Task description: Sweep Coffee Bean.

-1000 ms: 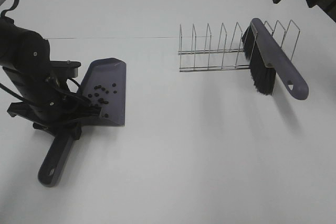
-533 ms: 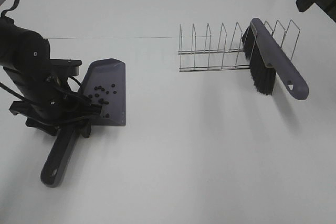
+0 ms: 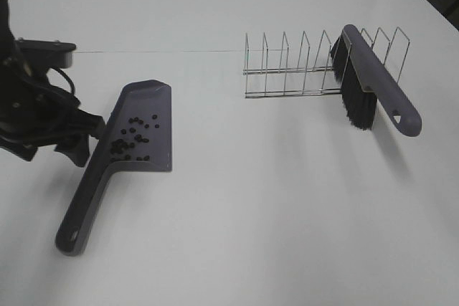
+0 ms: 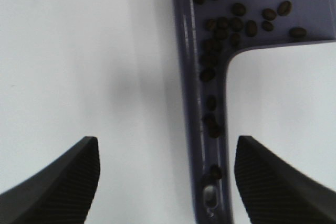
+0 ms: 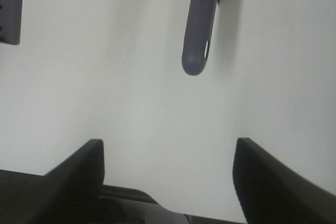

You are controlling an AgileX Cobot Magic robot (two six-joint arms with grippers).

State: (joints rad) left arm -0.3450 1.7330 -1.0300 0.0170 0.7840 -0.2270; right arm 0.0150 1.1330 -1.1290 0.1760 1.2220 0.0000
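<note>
Two dozen or so coffee beans (image 3: 135,137) are lying in the grey-purple dustpan (image 3: 147,109), gathered toward the handle end of its scoop, with a few more sitting in the groove of the dustpan handle (image 4: 207,145), as the left wrist view shows.

Item, left gripper (image 4: 165,182): its fingers (image 4: 63,174) are standing wide apart and holding nothing, one on either side of the dustpan handle without touching it. The beans are lying ahead of the fingertips, the nearest ones between them.

Item, dustpan: it is resting flat on the white worktop (image 3: 272,206), with the handle running back toward the left arm (image 3: 32,105), which is hanging just beside it on the outer side.

Item, brush (image 3: 369,80): it is leaning in the far end of a wire rack (image 3: 294,69), bristles pointing down, handle sticking out past the wire. Brush and rack are standing well apart from the left gripper, across the worktop.

Item, right gripper (image 5: 168,177): its fingers (image 5: 73,171) are spread wide and gripping nothing, hanging over bare worktop. The brush handle end (image 5: 198,51) is lying ahead of it, clear of both fingers, and a corner of the dustpan is showing far off to one side. In the high view this gripper is not appearing.
</note>
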